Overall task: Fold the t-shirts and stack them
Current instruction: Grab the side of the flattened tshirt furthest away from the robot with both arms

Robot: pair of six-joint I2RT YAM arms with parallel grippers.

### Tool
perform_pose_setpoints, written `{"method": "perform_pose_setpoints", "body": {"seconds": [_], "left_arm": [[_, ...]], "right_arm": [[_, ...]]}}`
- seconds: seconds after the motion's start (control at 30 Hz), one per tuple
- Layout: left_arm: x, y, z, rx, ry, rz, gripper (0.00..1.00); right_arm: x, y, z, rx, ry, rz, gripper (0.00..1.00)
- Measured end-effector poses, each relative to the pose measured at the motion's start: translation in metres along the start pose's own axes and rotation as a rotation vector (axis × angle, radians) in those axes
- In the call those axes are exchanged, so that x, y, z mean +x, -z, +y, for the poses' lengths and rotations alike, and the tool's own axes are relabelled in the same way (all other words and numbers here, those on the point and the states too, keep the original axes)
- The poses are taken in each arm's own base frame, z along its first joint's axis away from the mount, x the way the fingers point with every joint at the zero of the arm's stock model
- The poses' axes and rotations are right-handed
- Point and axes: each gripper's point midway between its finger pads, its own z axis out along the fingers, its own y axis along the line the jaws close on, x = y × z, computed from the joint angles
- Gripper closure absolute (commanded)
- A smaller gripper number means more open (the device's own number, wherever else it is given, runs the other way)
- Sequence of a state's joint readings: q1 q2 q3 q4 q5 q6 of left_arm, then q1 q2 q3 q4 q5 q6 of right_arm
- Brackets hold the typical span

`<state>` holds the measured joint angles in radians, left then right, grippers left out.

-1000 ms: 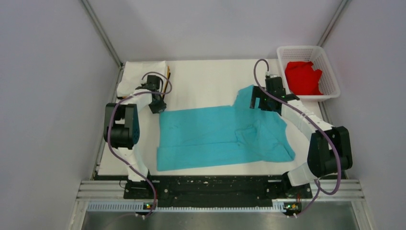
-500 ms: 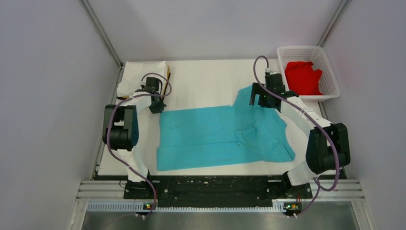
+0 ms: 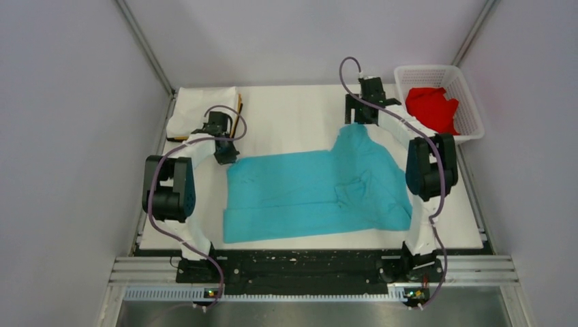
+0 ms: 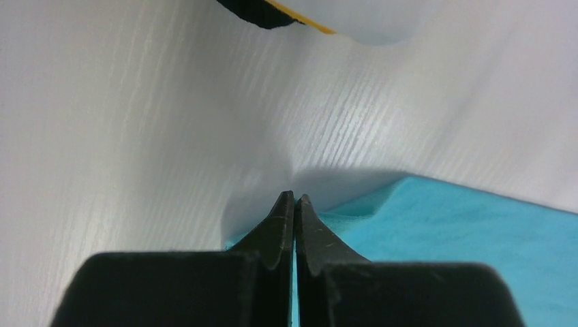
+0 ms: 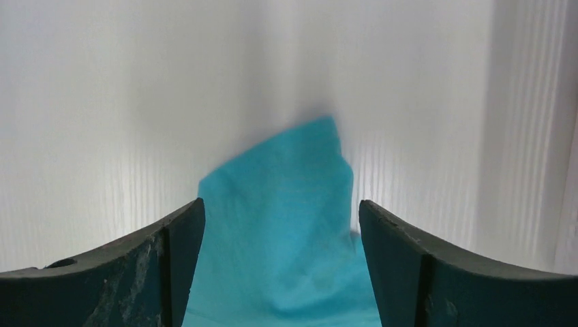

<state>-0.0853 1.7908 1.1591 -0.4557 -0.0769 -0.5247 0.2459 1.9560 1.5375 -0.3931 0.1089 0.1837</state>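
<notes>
The blue shirt (image 3: 300, 194) lies spread across the middle of the table (image 3: 293, 112), its body to the left and one sleeve pointing far-right. The left gripper (image 3: 225, 155) sits at the shirt's far-left corner. Its jaws are pressed together, and in the wrist view the corner seems caught between them just below the tips. The right gripper (image 3: 359, 112) hangs over the tip of the far sleeve, jaws wide either side of the cloth and holding nothing.

The main risk is an uneven lift. If the left arm pulls before the right closes, the shirt drags sideways and the sleeve slips out from between the open fingers (image 5: 170, 238). The left hold also looks shallow, right at the hem, so a quick tug could free it. If the right jaws close on only the sleeve tip, the fold would likely go crooked, since the sleeve would rise while the body stays flat. The rumpled patch near the right side could get trapped in a fold.

The white shirt (image 3: 198, 109) lies just beyond the left gripper, at the far-left corner, so a wide swing could knock it. The basket (image 3: 436, 69) with the red shirt (image 3: 431, 109) stands close to the right arm's far side.
</notes>
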Motion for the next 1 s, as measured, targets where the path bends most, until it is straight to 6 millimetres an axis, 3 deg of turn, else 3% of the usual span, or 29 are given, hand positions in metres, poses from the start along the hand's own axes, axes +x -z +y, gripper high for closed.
{"method": "perform_pose_setpoints", "body": {"seconds": [0.13,0.2,0.3,0.4,0.47,0.53,0.67,0.77,1.0], "left_arm": [[-0.002,0.010,-0.003,0.015,-0.003,-0.011,1.00],[-0.002,0.015,-0.005,0.020,-0.005,-0.016,1.00],[-0.003,0.019,-0.006,0.026,-0.005,-0.021,1.00],[-0.001,0.022,-0.005,0.028,-0.007,-0.019,1.00],[0.001,0.023,-0.005,0.028,-0.010,-0.016,1.00],[0.003,0.024,-0.005,0.028,-0.012,-0.013,1.00],[0.006,0.026,-0.005,0.029,-0.015,-0.012,1.00],[0.007,0.028,-0.005,0.030,-0.015,-0.013,1.00],[0.003,0.038,-0.008,0.050,-0.012,-0.037,1.00]], "right_arm": [[-0.023,-0.040,0.010,0.017,0.054,-0.016,0.33],[-0.023,-0.055,0.017,0.020,0.077,-0.005,0.37],[-0.010,-0.074,0.027,0.025,0.103,0.038,0.40],[0.014,-0.087,0.030,0.033,0.111,0.108,0.44],[0.012,-0.088,0.031,0.034,0.108,0.101,0.50],[0.015,-0.088,0.031,0.036,0.098,0.109,0.63],[0.017,-0.087,0.029,0.050,0.076,0.109,0.80],[0.022,-0.083,0.025,0.066,0.053,0.101,1.00],[0.035,-0.067,0.019,0.083,-0.002,0.088,1.00]]}}
